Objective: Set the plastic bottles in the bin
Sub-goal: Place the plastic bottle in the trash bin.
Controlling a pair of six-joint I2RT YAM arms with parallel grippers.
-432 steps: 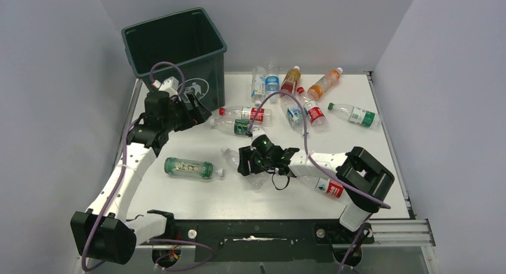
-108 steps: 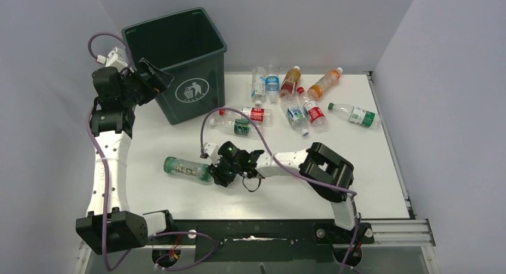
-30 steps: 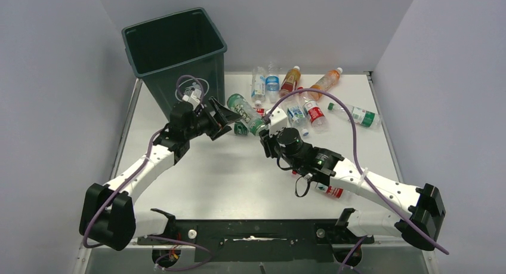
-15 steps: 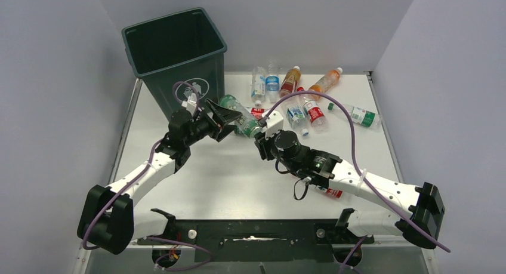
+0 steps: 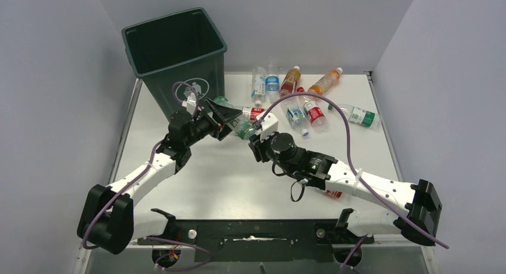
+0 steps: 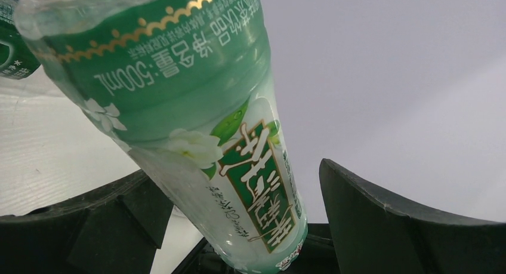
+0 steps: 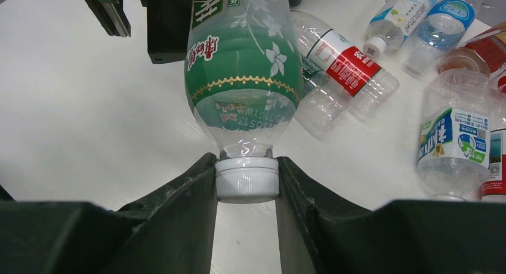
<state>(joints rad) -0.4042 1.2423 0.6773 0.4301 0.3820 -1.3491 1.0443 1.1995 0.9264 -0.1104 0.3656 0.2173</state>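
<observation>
Right gripper (image 7: 246, 169) pinching white cap (image 7: 247, 181) of green-label bottle (image 7: 244, 77), left gripper (image 6: 234, 172) spread around its middle — apparently not clamping — bin (image 5: 173, 59) close by, far left.

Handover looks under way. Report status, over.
Right gripper shut on green-label bottle, at its white cap. Left gripper open around its middle, not yet closed. Bottle not yet in bin. Loose bottles lie just beyond.
</observation>
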